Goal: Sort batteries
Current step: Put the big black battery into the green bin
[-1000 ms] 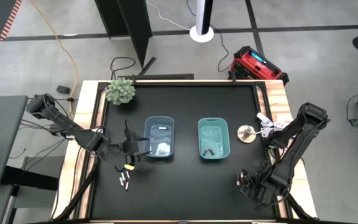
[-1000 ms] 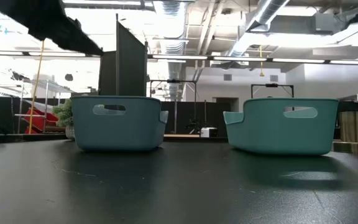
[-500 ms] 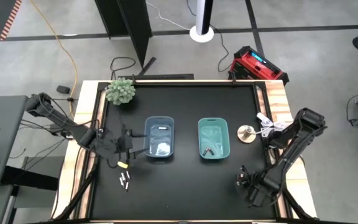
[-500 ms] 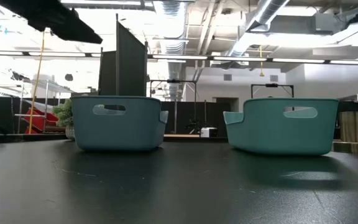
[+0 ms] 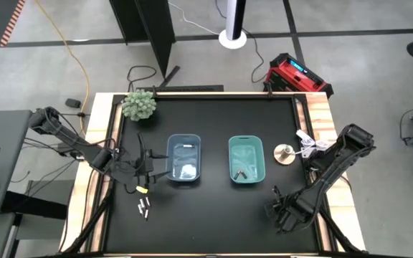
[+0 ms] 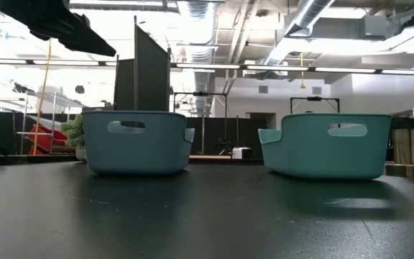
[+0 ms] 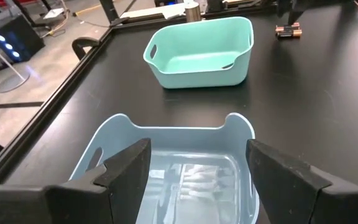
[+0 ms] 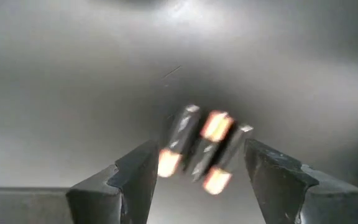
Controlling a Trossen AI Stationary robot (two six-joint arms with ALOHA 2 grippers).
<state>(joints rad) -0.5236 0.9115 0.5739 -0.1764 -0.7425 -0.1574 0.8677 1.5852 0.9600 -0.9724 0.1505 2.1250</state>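
Note:
My left gripper (image 5: 151, 170) (image 7: 197, 149) hovers open just left of the light blue bin (image 5: 184, 159), which holds whitish-silver batteries (image 7: 197, 182). The teal bin (image 5: 247, 160) (image 7: 201, 43) holds dark batteries (image 5: 242, 172). My right gripper (image 5: 274, 210) (image 8: 199, 148) is low over the table's near right part, open. Its fingers stand on either side of a few dark batteries with coppery ends (image 8: 201, 146) (image 7: 288, 31) that lie on the table. A few more batteries (image 5: 144, 208) lie on the table near its left side.
A small potted plant (image 5: 140, 104) stands at the far left corner. A round metal object (image 5: 285, 152) sits just inside the wooden right rim. The two bins (image 6: 136, 140) (image 6: 329, 144) stand side by side mid-table, with bare black tabletop (image 5: 214, 215) in front of them.
My left gripper has stayed just left of the blue bin. My right gripper has edged toward the table's left, and its arm has leaned lower over the near right part of the table.

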